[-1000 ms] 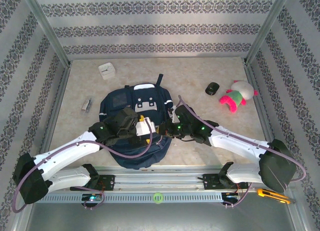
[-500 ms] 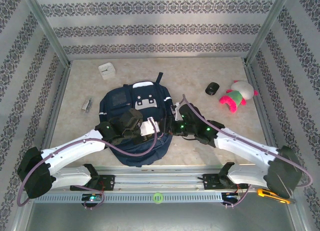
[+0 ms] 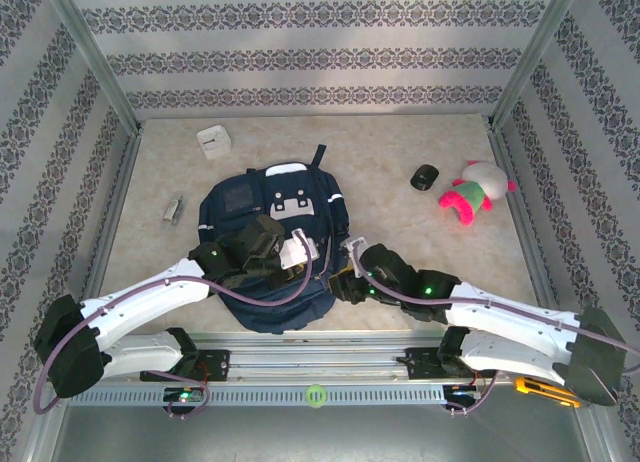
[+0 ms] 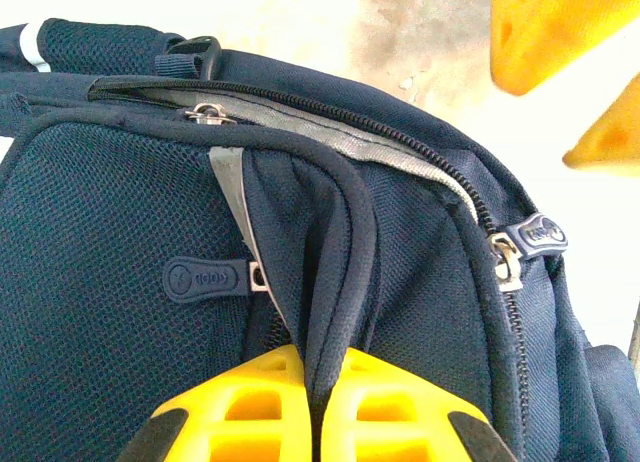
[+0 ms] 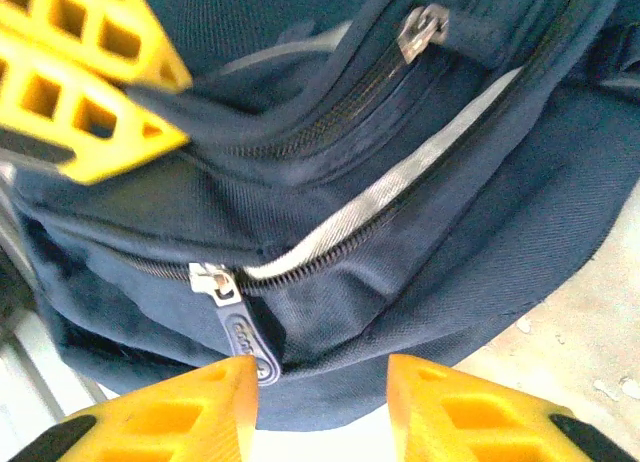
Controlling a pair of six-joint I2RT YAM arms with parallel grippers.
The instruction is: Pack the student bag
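While the student bag (image 3: 232, 202) lies flat in the middle of the counter (image 3: 400, 142), its grey-white patch toward the far edge and its bottom toward the near edge, the left hand (image 3: 300, 252) rests on its front; its yellow fingers (image 4: 250, 407) are pressed together, pinching a raised fold of the navy fabric between them. In the left wrist view a dark zip tab (image 4: 203, 279) lies just left of that fold; a second zip tab (image 4: 530, 237) sits on the curved zip at the bag's right side.

The right hand (image 3: 340, 287) sits at the bag's near right side, close to the left hand; its fingers are spread and hold nothing. In the right wrist view a metal slider with a dark tab (image 5: 245, 337) hangs just beside the inner edge of one finger (image 5: 170, 412); whether they touch I cannot tell.

Near the far left corner stands a small white box (image 3: 213, 142); a small grey object (image 3: 174, 210) lies by the left edge; toward the right edge lie a black object (image 3: 425, 177) and, just beside it, a pink, white and green plush toy (image 3: 475, 194), both well apart from the bag.
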